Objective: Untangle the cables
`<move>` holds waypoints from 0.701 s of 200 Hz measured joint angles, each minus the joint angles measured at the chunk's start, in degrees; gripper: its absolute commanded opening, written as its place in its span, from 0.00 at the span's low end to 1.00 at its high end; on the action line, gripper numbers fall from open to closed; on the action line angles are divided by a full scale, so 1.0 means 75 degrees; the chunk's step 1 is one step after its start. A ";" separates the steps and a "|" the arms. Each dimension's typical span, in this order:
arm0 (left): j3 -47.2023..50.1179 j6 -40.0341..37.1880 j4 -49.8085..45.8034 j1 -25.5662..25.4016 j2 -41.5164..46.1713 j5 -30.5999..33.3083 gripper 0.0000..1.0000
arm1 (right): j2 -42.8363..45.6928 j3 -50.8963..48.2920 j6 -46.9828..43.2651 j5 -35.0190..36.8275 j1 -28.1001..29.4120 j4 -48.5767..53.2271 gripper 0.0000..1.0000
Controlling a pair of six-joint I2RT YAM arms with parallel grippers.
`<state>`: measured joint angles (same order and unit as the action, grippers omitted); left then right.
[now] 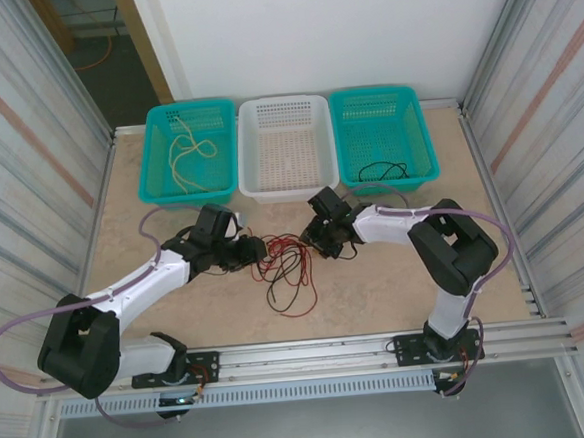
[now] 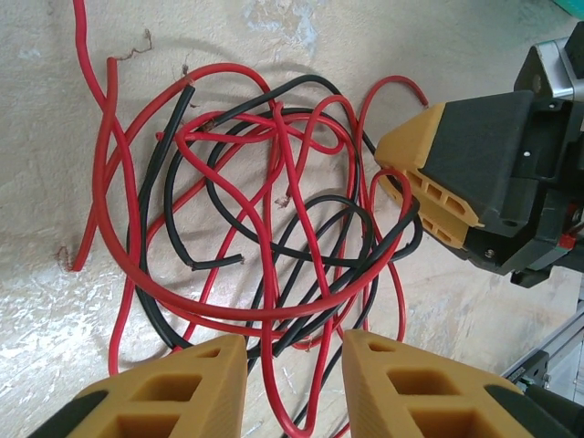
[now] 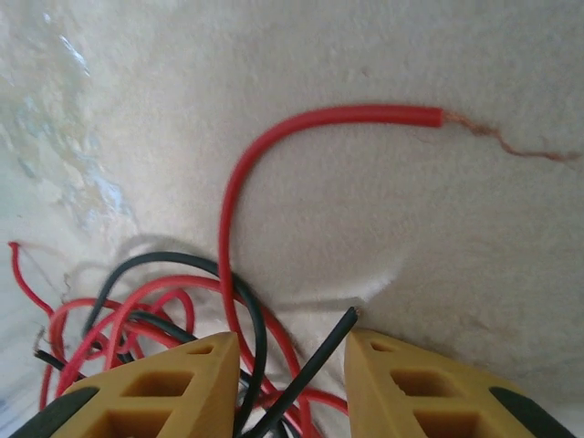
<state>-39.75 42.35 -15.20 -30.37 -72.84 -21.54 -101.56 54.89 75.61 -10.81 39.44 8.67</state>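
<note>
The left gripper [image 2: 294, 342] holds its jaws apart astride strands of the red and black cables [image 2: 274, 237], bunched at the middle of the table [image 1: 397, 292], while the right gripper [image 3: 292, 338], jaws likewise apart over several strands, risks pinching both colours and tightening the knot.

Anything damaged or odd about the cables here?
Yes: the red cable has a frayed loose end, with bare copper strands splaying over the table in the right wrist view. Cut ends in the red-and-black tangle show similar stray strands. Nothing else stands out.
</note>
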 measured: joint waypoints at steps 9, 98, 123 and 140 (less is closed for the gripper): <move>-0.0023 -0.0017 -0.0003 0.0000 0.0000 0.0000 0.34 | -0.0029 0.0000 0.0029 0.0003 0.0003 -0.0050 0.20; -0.0280 -0.0216 -0.0286 0.0000 0.0000 -0.0020 0.37 | 0.1297 0.0868 -0.1352 0.1364 0.0399 0.1434 0.06; -0.0606 -0.0411 -0.0367 -0.0079 0.0055 -0.0015 0.43 | 0.1926 0.1719 -0.2159 0.2066 0.0901 0.1912 0.01; -0.0813 -0.0565 -0.0370 -0.0297 0.0204 0.0009 0.50 | 0.2273 0.2011 -0.2591 0.2349 0.1107 0.2087 0.00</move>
<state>-45.84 38.11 -17.98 -32.60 -71.31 -21.47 -84.51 69.97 56.18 6.81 47.75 24.32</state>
